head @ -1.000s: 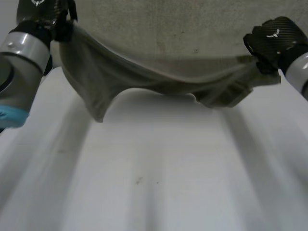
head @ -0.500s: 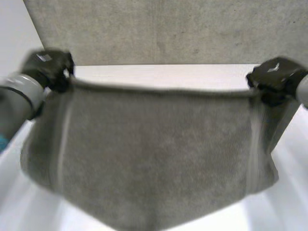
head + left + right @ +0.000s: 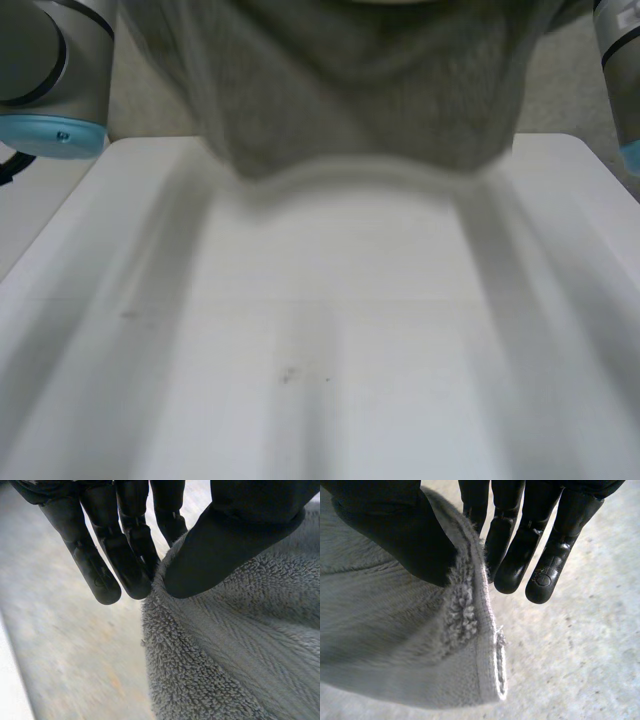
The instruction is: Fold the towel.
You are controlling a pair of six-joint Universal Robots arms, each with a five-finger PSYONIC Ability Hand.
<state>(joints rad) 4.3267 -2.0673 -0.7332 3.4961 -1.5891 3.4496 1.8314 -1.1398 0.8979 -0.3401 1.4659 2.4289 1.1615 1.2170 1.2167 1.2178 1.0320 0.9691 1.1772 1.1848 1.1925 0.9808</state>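
A grey towel (image 3: 360,90) hangs lifted above the far part of the white table (image 3: 330,340), its lower edge clear of the surface. In the left wrist view my left hand (image 3: 125,545) pinches a top corner of the towel (image 3: 235,650) between thumb and straight fingers. In the right wrist view my right hand (image 3: 520,540) pinches the other top corner of the towel (image 3: 420,645) the same way, with the hemmed edge hanging below the thumb.
My left arm (image 3: 50,70) rises at the table's far left and my right arm (image 3: 620,70) at its far right. A grey concrete wall stands beyond the table.
Both hands have gone up and out of the head view, carrying the towel. It was stretched low and wide half a second ago and now hangs high with only its lower part showing.
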